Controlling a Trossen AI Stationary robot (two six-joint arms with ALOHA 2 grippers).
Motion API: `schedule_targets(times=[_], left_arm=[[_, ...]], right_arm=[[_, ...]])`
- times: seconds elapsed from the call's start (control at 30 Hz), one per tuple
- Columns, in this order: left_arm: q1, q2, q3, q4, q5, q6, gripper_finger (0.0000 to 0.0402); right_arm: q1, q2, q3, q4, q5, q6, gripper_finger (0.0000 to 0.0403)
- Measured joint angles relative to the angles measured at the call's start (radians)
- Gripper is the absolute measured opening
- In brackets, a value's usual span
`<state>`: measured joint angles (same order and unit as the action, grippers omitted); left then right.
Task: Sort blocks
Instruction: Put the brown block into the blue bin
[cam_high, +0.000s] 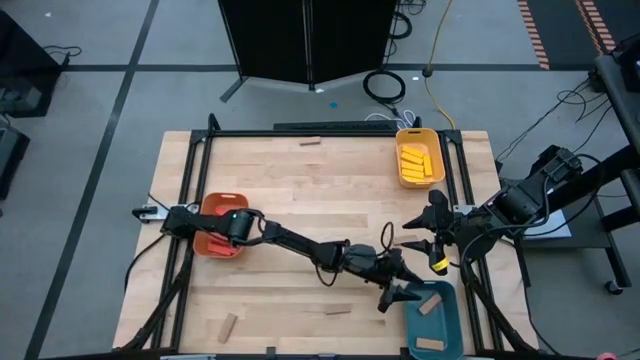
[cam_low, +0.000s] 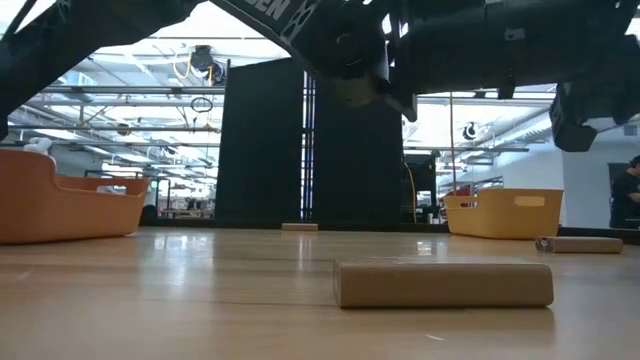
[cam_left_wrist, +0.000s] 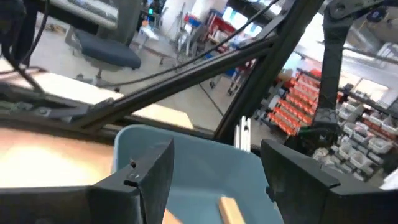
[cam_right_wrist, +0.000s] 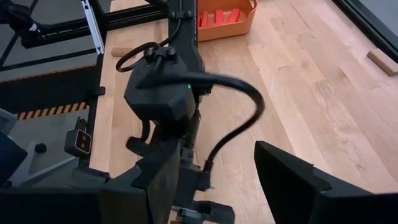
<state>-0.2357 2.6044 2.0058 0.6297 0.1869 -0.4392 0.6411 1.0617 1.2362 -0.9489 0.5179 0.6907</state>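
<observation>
My left gripper (cam_high: 403, 287) reaches across the table to the far-left rim of the teal tray (cam_high: 447, 320) and stands open. In the left wrist view a tan block (cam_left_wrist: 229, 210) lies on the tray floor (cam_left_wrist: 199, 168), seen between the spread fingers, touching neither. A second tan block (cam_high: 430, 345) lies at the tray's near end. My right gripper (cam_high: 423, 228) hangs open above the table, just beyond the left gripper, with nothing in it. Loose tan blocks lie flat on the table at the far edge (cam_high: 310, 141), the near left (cam_high: 229, 327) and the near middle (cam_high: 338, 311).
A yellow tray (cam_high: 420, 160) with yellow blocks stands at the far right. An orange tray (cam_high: 222, 227) with red blocks (cam_right_wrist: 217, 17) stands at the left, partly under my left arm. In the low view a tan block (cam_low: 445, 283) lies close by. Black frame rails edge the table.
</observation>
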Motion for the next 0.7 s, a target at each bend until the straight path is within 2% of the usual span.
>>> schedule_targets(times=[0.13, 0.27, 0.33, 0.43, 0.53, 0.7], left_arm=[[0.027, -0.050, -0.001, -0.158, 0.049, 0.008, 0.0235], [0.056, -0.141, -0.001, -0.496, 0.108, 0.121, 0.0235], [0.065, -0.185, -0.001, -0.670, 0.082, 0.194, 0.0235], [0.080, -0.223, -0.001, -0.834, -0.055, 0.239, 0.0235], [0.105, -0.224, -0.001, -0.860, -0.113, 0.266, 0.0235], [0.129, -0.171, 0.000, -0.809, -0.202, 0.273, 0.0235]], right_arm=[[0.000, -0.004, 0.000, -0.003, 0.000, 0.000, 0.0201], [0.000, -0.018, 0.000, -0.007, 0.000, -0.010, 0.0201], [0.000, -0.028, 0.000, -0.007, 0.001, -0.022, 0.0201], [0.000, -0.045, 0.000, -0.007, 0.007, -0.027, 0.0201], [0.000, -0.059, 0.000, -0.008, 0.022, -0.034, 0.0201], [0.000, -0.066, 0.000, -0.011, 0.063, -0.034, 0.0201]])
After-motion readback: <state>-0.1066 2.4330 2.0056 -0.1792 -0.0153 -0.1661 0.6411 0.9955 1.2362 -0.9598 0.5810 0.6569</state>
